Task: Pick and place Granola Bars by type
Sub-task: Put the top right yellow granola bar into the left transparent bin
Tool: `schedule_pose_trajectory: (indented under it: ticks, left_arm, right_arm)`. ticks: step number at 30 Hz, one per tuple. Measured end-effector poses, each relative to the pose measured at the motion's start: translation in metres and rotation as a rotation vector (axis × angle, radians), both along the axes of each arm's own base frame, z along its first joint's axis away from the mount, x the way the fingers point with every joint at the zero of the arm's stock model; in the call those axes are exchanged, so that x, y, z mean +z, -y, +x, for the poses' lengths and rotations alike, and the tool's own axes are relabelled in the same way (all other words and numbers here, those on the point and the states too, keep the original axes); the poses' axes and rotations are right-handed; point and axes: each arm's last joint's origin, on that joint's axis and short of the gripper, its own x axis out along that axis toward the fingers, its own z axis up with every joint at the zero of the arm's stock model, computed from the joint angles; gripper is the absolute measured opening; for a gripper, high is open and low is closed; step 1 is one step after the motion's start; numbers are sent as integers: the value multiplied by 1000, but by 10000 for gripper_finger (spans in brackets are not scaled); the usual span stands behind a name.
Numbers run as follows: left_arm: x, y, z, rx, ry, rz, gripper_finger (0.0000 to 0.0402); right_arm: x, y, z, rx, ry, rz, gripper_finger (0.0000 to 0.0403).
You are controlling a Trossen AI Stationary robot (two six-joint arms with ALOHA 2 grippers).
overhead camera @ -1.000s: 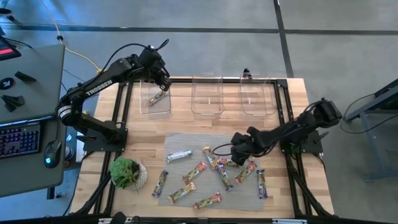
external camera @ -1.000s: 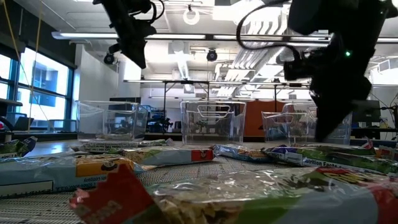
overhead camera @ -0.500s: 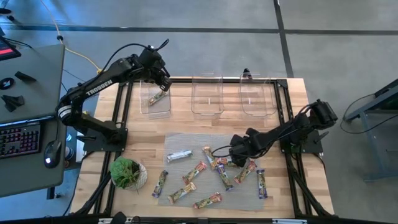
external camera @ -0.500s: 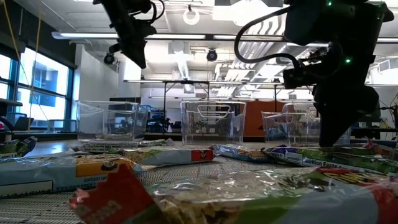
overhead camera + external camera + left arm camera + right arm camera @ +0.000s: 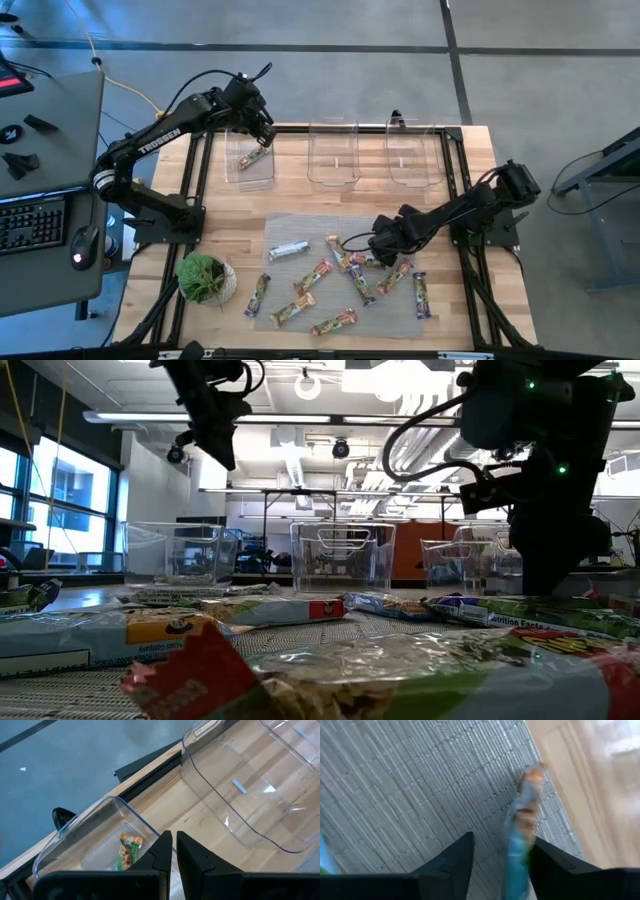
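Note:
Several wrapped granola bars lie flat on a grey mat [image 5: 300, 232]: a silver one [image 5: 288, 250], purple ones [image 5: 420, 296], and green and red ones [image 5: 292, 311]. One green bar [image 5: 127, 854] lies on the floor of the left clear bin [image 5: 240, 172]. My left gripper [image 5: 262, 134] hangs shut above that bin. My right gripper [image 5: 373, 248] is low over the mat, open. Its fingers stand on either side of a blue and orange bar [image 5: 521, 832], which looks tipped on edge. My right gripper comes at the blue and orange bar [image 5: 519, 855] from above, one finger [image 5: 555, 865] close beside it and the other apart. The view is blurred, and I cannot tell whether that finger touches the wrapper.
The middle bin [image 5: 332, 156] and the right bin [image 5: 412, 154] stand along the table's far edge. A potted green plant [image 5: 203, 277] sits at the near left, beside the mat. Bare wood lies between the bins and the mat.
My right gripper has come down toward the mat and shifted slightly toward the near edge, ending among the bars at the mat's right-hand part.

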Motion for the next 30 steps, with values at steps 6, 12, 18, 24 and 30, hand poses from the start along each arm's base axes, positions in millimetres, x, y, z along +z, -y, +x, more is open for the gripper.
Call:
schedule_pose_trajectory:
  ticks: [6, 12, 18, 24, 30]
  left_arm:
    - [0, 0, 0, -4, 3, -4, 19]
    - [0, 0, 0, -4, 3, -4, 19]
    - [0, 0, 0, -4, 3, -4, 19]
    - [0, 0, 1, -3, 9, 1, 19]
    - [0, 0, 1, -3, 10, 3, 19]
  right_arm:
    - [0, 2, -1, 5, 3, -61, 151]
    - [0, 5, -1, -2, 1, -90, 107]
    - [3, 1, 3, -3, -11, 17, 32]
    - [20, -4, 20, 82, 47, 29, 22]
    - [61, -5, 49, 215, 152, -167, 51]
